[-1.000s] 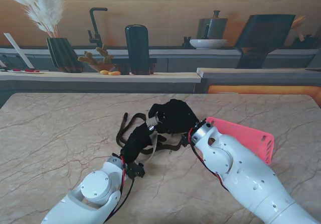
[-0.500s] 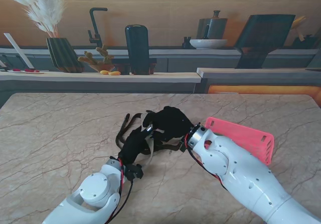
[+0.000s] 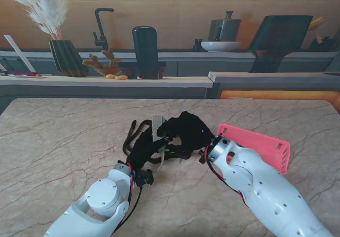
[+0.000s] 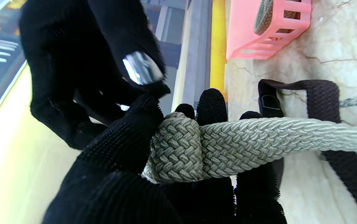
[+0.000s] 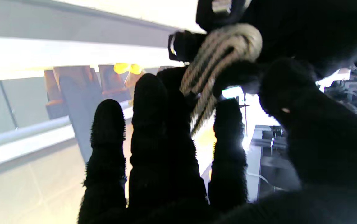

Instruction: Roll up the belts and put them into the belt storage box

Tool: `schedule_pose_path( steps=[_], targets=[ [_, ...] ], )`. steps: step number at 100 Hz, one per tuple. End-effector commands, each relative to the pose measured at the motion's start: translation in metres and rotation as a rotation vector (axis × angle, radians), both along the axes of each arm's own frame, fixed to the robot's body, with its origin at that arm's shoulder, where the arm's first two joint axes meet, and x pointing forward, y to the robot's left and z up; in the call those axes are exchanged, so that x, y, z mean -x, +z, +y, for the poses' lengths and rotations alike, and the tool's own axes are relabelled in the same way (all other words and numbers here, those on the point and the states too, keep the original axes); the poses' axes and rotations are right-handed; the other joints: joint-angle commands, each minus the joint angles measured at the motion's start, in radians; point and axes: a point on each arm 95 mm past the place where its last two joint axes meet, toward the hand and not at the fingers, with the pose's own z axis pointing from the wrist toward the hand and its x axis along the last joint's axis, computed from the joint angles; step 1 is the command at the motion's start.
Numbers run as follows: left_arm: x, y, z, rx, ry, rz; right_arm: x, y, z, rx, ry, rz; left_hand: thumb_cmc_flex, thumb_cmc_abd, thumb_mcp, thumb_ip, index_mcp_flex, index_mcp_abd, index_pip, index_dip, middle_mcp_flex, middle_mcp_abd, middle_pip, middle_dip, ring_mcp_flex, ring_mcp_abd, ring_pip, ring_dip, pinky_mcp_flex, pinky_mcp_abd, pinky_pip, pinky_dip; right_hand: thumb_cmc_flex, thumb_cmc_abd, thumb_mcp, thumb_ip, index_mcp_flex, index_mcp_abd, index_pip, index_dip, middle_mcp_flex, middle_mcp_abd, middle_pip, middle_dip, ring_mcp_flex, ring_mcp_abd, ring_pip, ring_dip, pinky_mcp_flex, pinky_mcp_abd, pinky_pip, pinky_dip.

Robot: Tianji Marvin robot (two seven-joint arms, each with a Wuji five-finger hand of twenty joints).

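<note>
The marbled table (image 3: 58, 141) is seen filling the lower two thirds of the stand view, with a counter of kitchen items (image 3: 143, 51) ranged along the upper part of the frame. The pink belt storage box (image 3: 263, 145) is set right of centre on the table, partly covered by the right forearm; in the left wrist view (image 4: 259, 34) a coiled woven belt (image 4: 263, 15) can be made out inside it through the slatted wall.

At the centre of the stand view the two black-gloved hands are brought together. The left hand (image 3: 142, 151) is closed around the grey-green braided belt (image 4: 228, 146): in its wrist view a small roll of the belt is pinched between thumb and fingers (image 4: 211, 102), and the free length is drawn off toward the right edge of that frame. The right hand (image 3: 186, 128) is held just beside the roll, its fingers curled toward it; in the right wrist view the same belt (image 5: 225, 53) is seen at the fingertips (image 5: 148, 90), but whether it is truly gripped there cannot be told, the picture being dark and blurred.

A dark brown belt (image 3: 133, 133) lies loosely looped on the table, left of centre in the stand view, passing beneath the braided belt in the left wrist view (image 4: 324, 90).
</note>
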Motion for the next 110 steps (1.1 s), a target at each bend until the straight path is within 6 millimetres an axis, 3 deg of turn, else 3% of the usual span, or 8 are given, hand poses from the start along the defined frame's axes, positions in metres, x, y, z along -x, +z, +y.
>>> schedule_pose_path(
  steps=[1, 35, 59, 77, 80, 89, 104, 110],
  targets=[
    [-0.003, 0.011, -0.007, 0.003, -0.006, -0.042, 0.008, 0.006, -0.004, -0.038, -0.006, -0.017, 0.151, 0.087, 0.067, 0.046, 0.005, -0.129, 0.062, 0.031, 0.046, -0.075, 0.052, 0.05, 0.053, -0.067, 0.069, 0.053, 0.01, -0.027, 0.039, 0.031, -0.045, 0.044, -0.005, 0.041, -0.023, 0.073, 0.022, 0.039, -0.049, 0.016, -0.012, -0.003, -0.032, -0.012, -0.041, -0.023, -0.02, 0.004, -0.02, -0.004],
    [-0.01, 0.004, -0.011, -0.195, -0.005, -0.182, 0.009, 0.036, -0.02, -0.115, -0.161, 0.001, 0.178, 0.096, 0.078, 0.068, -0.019, -0.141, 0.137, 0.114, 0.017, -0.07, 0.146, 0.194, 0.064, -0.085, 0.163, 0.155, 0.005, -0.014, 0.084, 0.074, -0.076, 0.177, -0.233, 0.074, -0.26, 0.211, -0.097, 0.052, -0.3, 0.076, -0.04, -0.014, -0.04, -0.01, -0.145, -0.075, 0.013, -0.024, -0.058, -0.002],
    [-0.013, 0.001, -0.013, -0.293, -0.021, -0.28, -0.01, 0.021, -0.011, -0.139, -0.205, 0.246, 0.178, 0.093, 0.075, 0.061, -0.035, -0.163, 0.21, 0.184, 0.017, -0.064, 0.137, 0.194, 0.063, -0.081, 0.159, 0.159, 0.004, -0.011, 0.086, 0.075, -0.066, 0.184, -0.272, 0.078, -0.147, 0.289, -0.174, 0.048, -0.266, 0.147, 0.012, 0.011, 0.009, -0.026, -0.055, -0.029, 0.063, -0.033, -0.034, 0.015],
    [-0.014, 0.0, -0.013, -0.313, -0.019, -0.302, -0.016, 0.009, 0.0, -0.153, -0.167, 0.363, 0.175, 0.08, 0.067, 0.055, -0.043, -0.167, 0.282, 0.267, 0.031, -0.057, 0.11, 0.178, 0.075, -0.082, 0.146, 0.149, 0.016, -0.017, 0.087, 0.068, -0.019, 0.153, -0.074, 0.056, 0.053, 0.169, -0.063, 0.127, -0.057, 0.089, 0.089, 0.059, 0.122, -0.038, 0.105, 0.056, 0.132, -0.034, 0.025, 0.033],
    [-0.014, 0.0, -0.013, -0.314, -0.019, -0.301, -0.017, 0.008, 0.001, -0.153, -0.156, 0.37, 0.175, 0.078, 0.068, 0.055, -0.043, -0.169, 0.29, 0.277, 0.032, -0.056, 0.107, 0.176, 0.076, -0.082, 0.146, 0.149, 0.016, -0.017, 0.087, 0.067, -0.002, 0.151, -0.064, -0.008, 0.073, 0.137, -0.015, 0.076, -0.019, 0.074, 0.086, 0.06, 0.142, -0.035, 0.113, 0.065, 0.142, -0.035, 0.031, 0.031],
    [-0.014, 0.0, -0.013, -0.318, -0.02, -0.3, -0.018, 0.005, 0.007, -0.157, -0.126, 0.384, 0.171, 0.073, 0.072, 0.055, -0.041, -0.177, 0.316, 0.308, 0.036, -0.056, 0.102, 0.172, 0.08, -0.08, 0.141, 0.145, 0.018, -0.02, 0.085, 0.063, 0.042, 0.145, -0.066, -0.08, 0.07, 0.064, 0.141, -0.037, 0.044, 0.043, 0.081, 0.06, 0.159, -0.028, 0.122, 0.083, 0.149, -0.034, 0.038, 0.035],
    [-0.014, 0.0, -0.013, -0.322, -0.029, -0.291, -0.023, 0.005, 0.015, -0.173, -0.1, 0.341, 0.142, 0.057, 0.066, 0.048, -0.036, -0.175, 0.32, 0.327, 0.047, -0.042, 0.056, 0.15, 0.082, -0.073, 0.125, 0.138, 0.023, -0.017, 0.081, 0.054, 0.183, 0.198, -0.087, -0.072, 0.2, -0.07, 0.307, -0.137, 0.236, -0.015, 0.084, 0.039, 0.214, -0.013, 0.167, 0.103, 0.16, -0.03, 0.065, 0.049],
    [-0.014, -0.001, -0.013, -0.321, -0.033, -0.286, -0.023, 0.009, 0.015, -0.183, -0.099, 0.311, 0.002, 0.013, 0.113, 0.046, -0.042, -0.154, 0.252, 0.262, 0.041, -0.023, -0.02, 0.137, 0.062, -0.061, 0.1, 0.136, 0.002, -0.011, 0.067, 0.045, 0.183, 0.179, -0.068, -0.072, 0.221, -0.08, 0.318, -0.157, 0.271, -0.025, 0.071, 0.027, 0.218, -0.016, 0.168, 0.102, 0.155, -0.028, 0.066, 0.049]
  ],
)
